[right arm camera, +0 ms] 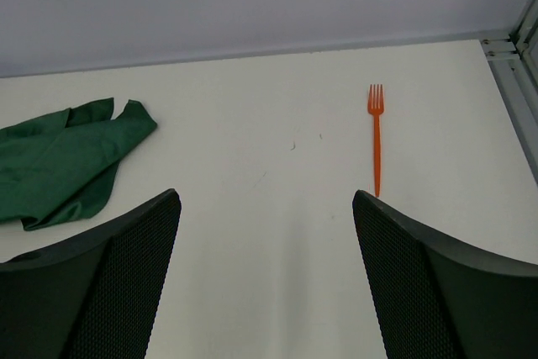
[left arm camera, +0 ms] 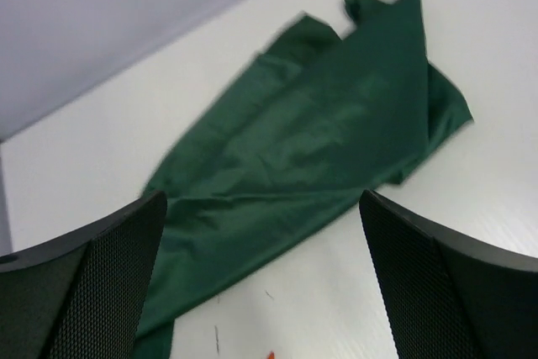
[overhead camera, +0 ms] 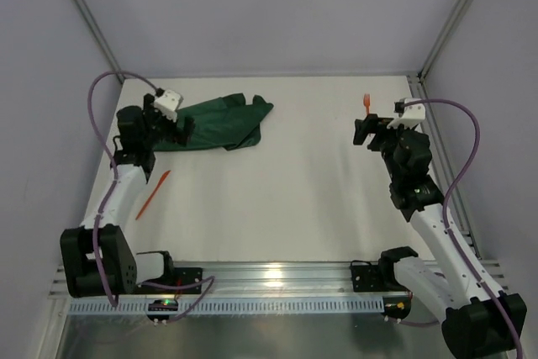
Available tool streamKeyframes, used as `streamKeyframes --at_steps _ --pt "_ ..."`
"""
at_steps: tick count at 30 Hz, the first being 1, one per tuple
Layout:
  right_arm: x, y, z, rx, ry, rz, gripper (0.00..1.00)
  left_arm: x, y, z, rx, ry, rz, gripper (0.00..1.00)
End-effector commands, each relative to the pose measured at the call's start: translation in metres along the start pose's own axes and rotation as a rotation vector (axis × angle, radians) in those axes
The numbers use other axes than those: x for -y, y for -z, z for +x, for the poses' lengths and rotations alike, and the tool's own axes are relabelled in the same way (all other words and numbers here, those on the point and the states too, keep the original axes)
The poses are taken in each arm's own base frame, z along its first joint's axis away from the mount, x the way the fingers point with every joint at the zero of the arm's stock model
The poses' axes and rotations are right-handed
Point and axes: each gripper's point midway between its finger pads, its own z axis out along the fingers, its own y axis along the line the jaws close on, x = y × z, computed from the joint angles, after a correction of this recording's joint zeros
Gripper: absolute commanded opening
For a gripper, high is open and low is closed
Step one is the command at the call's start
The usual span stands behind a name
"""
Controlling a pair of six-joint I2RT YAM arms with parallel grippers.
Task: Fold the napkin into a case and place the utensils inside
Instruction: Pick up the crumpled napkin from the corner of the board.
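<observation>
The dark green napkin [overhead camera: 225, 122] lies loosely bunched and creased at the back left of the table; no case shows in any view. My left gripper [overhead camera: 181, 129] hovers at the napkin's left end, open, with the cloth [left arm camera: 319, 140] spread ahead of its empty fingers [left arm camera: 126, 266]. An orange fork [overhead camera: 367, 103] lies at the back right, tines pointing away. My right gripper [overhead camera: 366, 133] stands open just in front of the fork [right arm camera: 376, 142], holding nothing. A second orange utensil [overhead camera: 153, 194] lies beside the left arm, and its tip [left arm camera: 271, 354] shows in the left wrist view.
A metal frame rail [overhead camera: 418, 90] runs along the table's right edge, close to the fork. Grey walls close the back and sides. The napkin [right arm camera: 60, 161] also shows at the left of the right wrist view.
</observation>
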Motion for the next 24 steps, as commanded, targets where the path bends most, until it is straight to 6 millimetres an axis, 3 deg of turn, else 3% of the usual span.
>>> streamKeyframes --at_steps 1,4,5,7,8,10,11,13,15,17,18,20,21,23,24 --pt "-0.020 0.007 -0.014 -0.020 -0.037 -0.072 0.87 0.063 -0.002 0.074 -0.395 -0.181 0.280 0.99" --pt "-0.028 0.010 -0.003 -0.065 -0.029 -0.113 0.87 0.083 -0.017 0.078 -0.435 -0.306 0.373 0.99" --pt "-0.030 0.011 0.001 -0.078 -0.028 -0.122 0.87 0.084 -0.026 0.090 -0.463 -0.336 0.372 0.99" --pt "-0.036 0.012 0.010 -0.107 -0.032 -0.156 0.87 0.091 -0.044 0.091 -0.446 -0.407 0.378 0.99" --pt "-0.039 0.013 0.013 -0.118 -0.032 -0.175 0.87 0.096 -0.052 0.104 -0.479 -0.412 0.397 0.99" --pt "-0.041 0.014 0.023 -0.146 -0.036 -0.194 0.87 0.101 -0.067 0.104 -0.498 -0.435 0.401 0.99" --pt "-0.042 0.013 0.027 -0.156 -0.039 -0.196 0.87 0.105 -0.074 0.120 -0.543 -0.426 0.414 0.99" --pt "-0.043 0.014 0.035 -0.174 -0.040 -0.207 0.87 0.105 -0.090 0.119 -0.558 -0.429 0.394 0.99" --pt "-0.044 0.013 0.040 -0.187 -0.041 -0.212 0.87 0.104 -0.100 0.136 -0.609 -0.405 0.379 0.97" --pt "-0.046 0.013 0.045 -0.205 -0.045 -0.223 0.87 0.097 -0.116 0.133 -0.594 -0.399 0.329 0.93" --pt "-0.049 0.013 0.045 -0.207 -0.045 -0.234 0.87 0.095 -0.121 0.140 -0.608 -0.389 0.308 0.83" --pt "-0.052 0.011 0.049 -0.222 -0.048 -0.249 0.87 0.096 -0.127 0.140 -0.595 -0.390 0.312 0.73" --pt "-0.055 0.010 0.049 -0.222 -0.048 -0.259 0.87 0.098 -0.128 0.146 -0.607 -0.390 0.329 0.61" --pt "-0.057 0.008 0.052 -0.232 -0.049 -0.267 0.86 0.105 -0.126 0.148 -0.628 -0.374 0.378 0.47" --pt "-0.059 0.007 0.050 -0.226 -0.049 -0.275 0.86 0.107 -0.125 0.150 -0.638 -0.372 0.394 0.26"
